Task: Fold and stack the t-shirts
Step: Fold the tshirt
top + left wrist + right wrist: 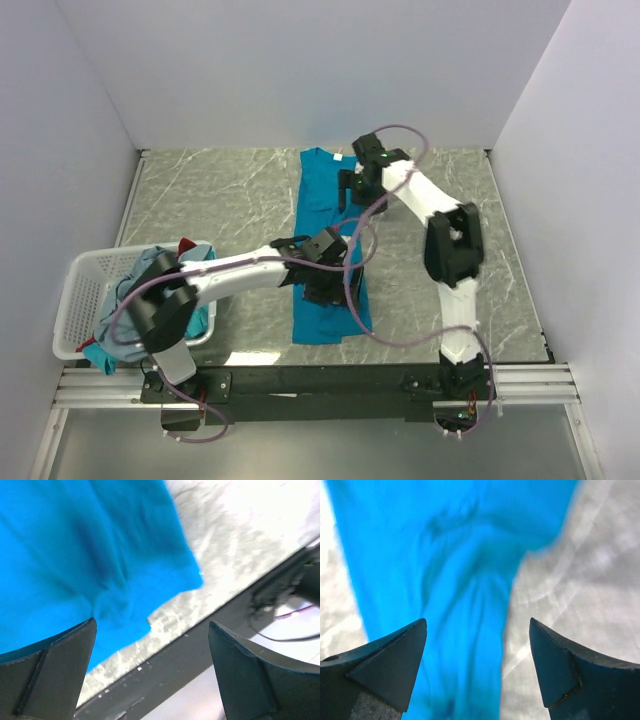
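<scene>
A bright teal-blue t-shirt (318, 205) lies on the marble table as a long narrow strip running from far to near. My left gripper (324, 290) hovers over its near end, open and holding nothing. In the left wrist view that gripper (152, 627) frames the shirt's near corner (125, 555) and the table edge. My right gripper (350, 190) is open above the shirt's far right edge. In the right wrist view the cloth's edge (465, 580) runs between the open fingers of the gripper (477, 625). More t-shirts (140, 285), grey-blue and teal, are heaped in the basket.
A white lattice basket (75, 290) stands at the near left, with something red (187, 246) at its far corner. The black mounting rail (320, 382) runs along the table's near edge. White walls enclose the table on three sides.
</scene>
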Controlling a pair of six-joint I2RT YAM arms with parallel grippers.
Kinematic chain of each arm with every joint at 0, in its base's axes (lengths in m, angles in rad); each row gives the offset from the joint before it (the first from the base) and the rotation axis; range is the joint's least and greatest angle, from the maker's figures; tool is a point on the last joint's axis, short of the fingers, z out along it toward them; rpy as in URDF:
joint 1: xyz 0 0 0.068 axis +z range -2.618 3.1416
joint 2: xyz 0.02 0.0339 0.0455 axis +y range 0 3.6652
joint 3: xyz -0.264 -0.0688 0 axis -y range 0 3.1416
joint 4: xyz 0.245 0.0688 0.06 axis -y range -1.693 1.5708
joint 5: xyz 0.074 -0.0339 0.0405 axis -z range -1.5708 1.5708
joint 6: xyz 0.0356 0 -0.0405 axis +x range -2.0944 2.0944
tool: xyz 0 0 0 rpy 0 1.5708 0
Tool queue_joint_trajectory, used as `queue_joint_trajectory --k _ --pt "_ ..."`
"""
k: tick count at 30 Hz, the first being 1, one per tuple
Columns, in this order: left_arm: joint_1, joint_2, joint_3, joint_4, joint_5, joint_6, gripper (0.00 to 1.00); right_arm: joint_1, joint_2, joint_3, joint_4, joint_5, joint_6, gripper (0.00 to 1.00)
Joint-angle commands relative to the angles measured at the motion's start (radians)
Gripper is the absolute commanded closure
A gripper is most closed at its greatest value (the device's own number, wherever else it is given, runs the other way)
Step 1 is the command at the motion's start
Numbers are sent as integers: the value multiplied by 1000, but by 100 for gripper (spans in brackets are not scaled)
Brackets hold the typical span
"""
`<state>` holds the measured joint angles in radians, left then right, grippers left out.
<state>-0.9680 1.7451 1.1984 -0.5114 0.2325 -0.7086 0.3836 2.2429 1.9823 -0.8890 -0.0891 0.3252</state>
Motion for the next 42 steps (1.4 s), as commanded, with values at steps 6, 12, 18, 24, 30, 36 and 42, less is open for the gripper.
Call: queue_joint_trajectory --k 6,12,18,24,30,36,42 --pt "-8 -385 -253 -84 -260 -144 1 3 -698 -662 348 92 144 9" --pt "0 -489 -483 -17 -227 -259 1 47 -1046 -1207 532 -83 274 9" --pt "2 -447 -531 60 -183 -269 13 173 -1177 -1427 544 -103 368 12" --pt "3 -409 -553 74 -173 -272 36 300 -1126 -1435 524 -52 439 17" --pt "2 -369 -557 108 -157 -269 50 354 -1046 -1366 411 68 453 26" --pt "2 -346 -553 111 -154 -269 72 386 -1013 -1387 413 71 488 44" --pt "3 -323 -534 86 -170 -264 99 394 -984 -1406 415 88 502 81"
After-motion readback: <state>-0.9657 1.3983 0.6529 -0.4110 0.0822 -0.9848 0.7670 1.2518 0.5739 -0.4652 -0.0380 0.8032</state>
